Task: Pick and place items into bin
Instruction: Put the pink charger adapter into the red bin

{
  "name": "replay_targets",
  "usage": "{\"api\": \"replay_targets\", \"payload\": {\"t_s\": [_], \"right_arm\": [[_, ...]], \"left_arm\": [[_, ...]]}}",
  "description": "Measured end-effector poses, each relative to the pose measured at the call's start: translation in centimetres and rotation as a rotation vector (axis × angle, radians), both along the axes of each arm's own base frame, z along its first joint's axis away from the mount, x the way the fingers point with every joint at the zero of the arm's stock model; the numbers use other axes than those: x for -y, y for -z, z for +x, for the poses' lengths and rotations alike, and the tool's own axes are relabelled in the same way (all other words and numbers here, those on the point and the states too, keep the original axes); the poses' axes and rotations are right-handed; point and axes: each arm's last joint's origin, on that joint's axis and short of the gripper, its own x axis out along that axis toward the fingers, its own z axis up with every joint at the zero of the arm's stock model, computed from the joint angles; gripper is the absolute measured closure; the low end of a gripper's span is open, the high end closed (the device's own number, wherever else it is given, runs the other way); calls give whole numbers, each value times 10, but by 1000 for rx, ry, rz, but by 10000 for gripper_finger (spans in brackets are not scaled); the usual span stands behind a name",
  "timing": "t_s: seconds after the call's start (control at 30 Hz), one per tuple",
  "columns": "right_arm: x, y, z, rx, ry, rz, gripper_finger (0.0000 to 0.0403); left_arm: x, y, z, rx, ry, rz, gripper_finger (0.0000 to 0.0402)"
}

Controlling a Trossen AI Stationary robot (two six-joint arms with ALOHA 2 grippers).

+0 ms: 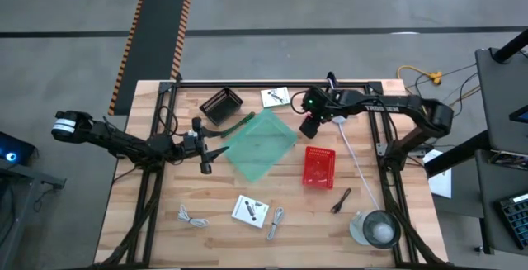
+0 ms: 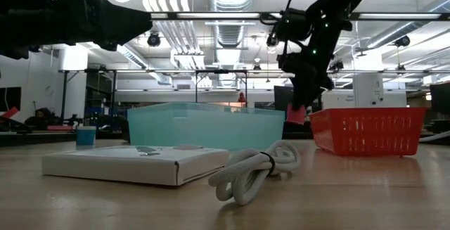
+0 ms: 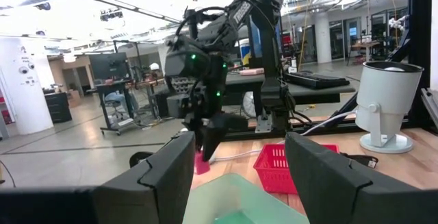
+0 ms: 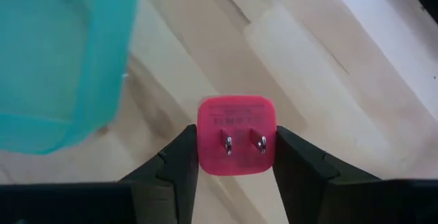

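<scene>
You're gripping the pink plug adapter (image 4: 237,135) squarely in your right gripper (image 4: 236,157); keep it clamped until you're fully over the teal bin (image 1: 261,144).

Pink plug adapter (image 4: 237,136): square, two metal prongs showing, clamped btwn right gripper (image 4: 236,157) fingers, held above table just beside teal bin (image 1: 261,144). White coiled cable (image 1: 192,216): flat on table, front left. White printed packets (image 1: 250,211): flat, front centre; 2nd (image 1: 275,97) at rear.
</scene>
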Motion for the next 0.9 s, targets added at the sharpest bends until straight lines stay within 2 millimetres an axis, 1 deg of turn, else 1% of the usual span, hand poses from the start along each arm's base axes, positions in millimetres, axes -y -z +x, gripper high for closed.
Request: {"api": "replay_targets", "payload": {"t_s": [0.23,0.43,0.67,0.9], "right_arm": [[-12,-12,-1,37,-27,-10,261],[-16,-21,-8,40,-11,-2,261],[-20,-33,-11,65,-16,-11,261],[-26,-34,-10,63,-36,-8,261]], "left_arm": [[0,0,0,1,0,-3,191],[0,0,0,1,1,-4,191],[0,0,0,2,1,-4,191],[0,-1,0,3,0,-1,191]]}}
